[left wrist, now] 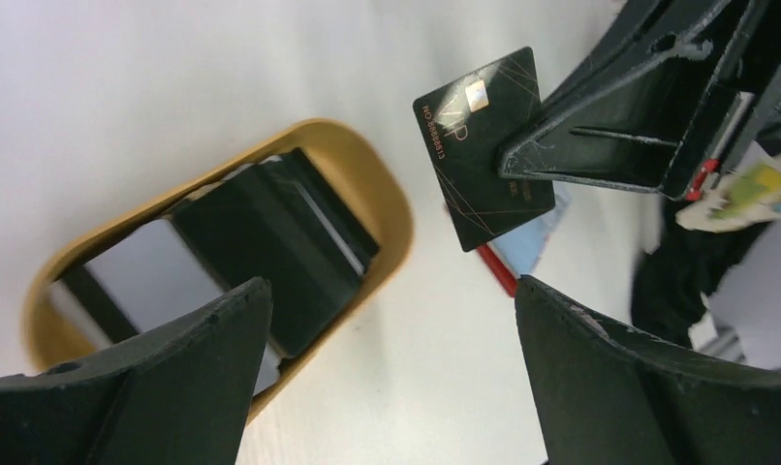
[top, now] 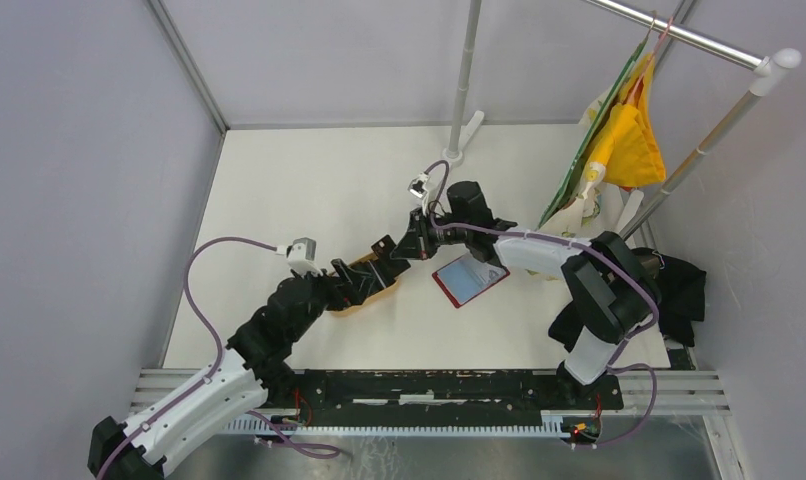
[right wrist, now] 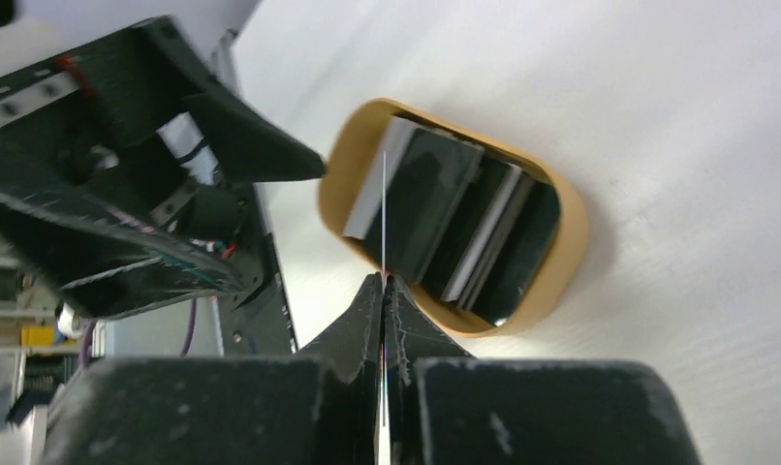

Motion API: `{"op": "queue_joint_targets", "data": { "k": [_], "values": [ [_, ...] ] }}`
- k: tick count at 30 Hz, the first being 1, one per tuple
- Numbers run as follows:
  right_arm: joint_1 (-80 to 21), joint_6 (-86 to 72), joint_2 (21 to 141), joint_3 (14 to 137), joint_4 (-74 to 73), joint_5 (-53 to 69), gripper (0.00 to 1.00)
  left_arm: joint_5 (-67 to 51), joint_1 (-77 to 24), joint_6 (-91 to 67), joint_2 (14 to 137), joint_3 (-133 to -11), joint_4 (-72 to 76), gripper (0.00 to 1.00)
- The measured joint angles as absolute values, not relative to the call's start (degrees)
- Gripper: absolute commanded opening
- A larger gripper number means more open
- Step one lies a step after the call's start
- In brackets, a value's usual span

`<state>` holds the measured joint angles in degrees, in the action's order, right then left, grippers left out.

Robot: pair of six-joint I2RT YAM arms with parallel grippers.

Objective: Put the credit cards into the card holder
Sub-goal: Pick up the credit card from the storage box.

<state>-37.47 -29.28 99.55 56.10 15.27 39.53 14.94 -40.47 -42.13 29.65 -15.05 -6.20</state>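
– Over the tabletop (top: 309, 190), top view: what is shown?
– Both arms meet at mid-table. My left gripper (top: 377, 265) hangs above the wooden tray (top: 371, 296), and my right gripper (top: 411, 243) is just beside it. The card holder (top: 469, 279) lies open and flat on the tabletop, near the tray's right side but apart from it.
– Left wrist view?
– My left jaws are spread wide and hold nothing. Below them the tray carries the other credit cards (left wrist: 270, 242), black and pale, stacked askew. One black card (left wrist: 484, 155) hangs in the air, pinched near one edge by my right jaws. A red corner of the holder shows beneath it.
– Right wrist view?
– My right jaws are pressed together on that card, seen edge-on as a thin line, with the tray beyond.
– What could go wrong?
– I judge three risks. The grip takes only a margin, so the card could pivot or slip in transit. The holder lies loose, so a card pushed at a pocket may shove it along instead of entering. The arms are close, and a hasty swing could knock them together.
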Motion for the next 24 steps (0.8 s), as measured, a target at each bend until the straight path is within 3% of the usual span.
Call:
{"op": "queue_joint_targets", "data": {
  "k": [3,14,19,24],
  "values": [
    [-36.25,-27.16,96.86,54.83,19.11,46.44,0.06,10.17,-40.47,-40.58,27.62,-13.08,-0.62,1.0],
    [-32.84,-15.66,83.24,49.89,20.03,61.17,0.0,-2.68,-40.47,-36.97,24.05,-10.46,16.01,0.99],
    [-31.94,-17.15,74.48,40.03,28.91,64.62,0.0,-8.97,-40.47,-36.73,25.08,-8.51,23.68,0.9],
    [-31.75,-21.67,74.22,38.94,36.71,67.42,0.0,-15.18,-40.47,-35.79,30.57,-8.19,32.82,0.81]
  ]
}}
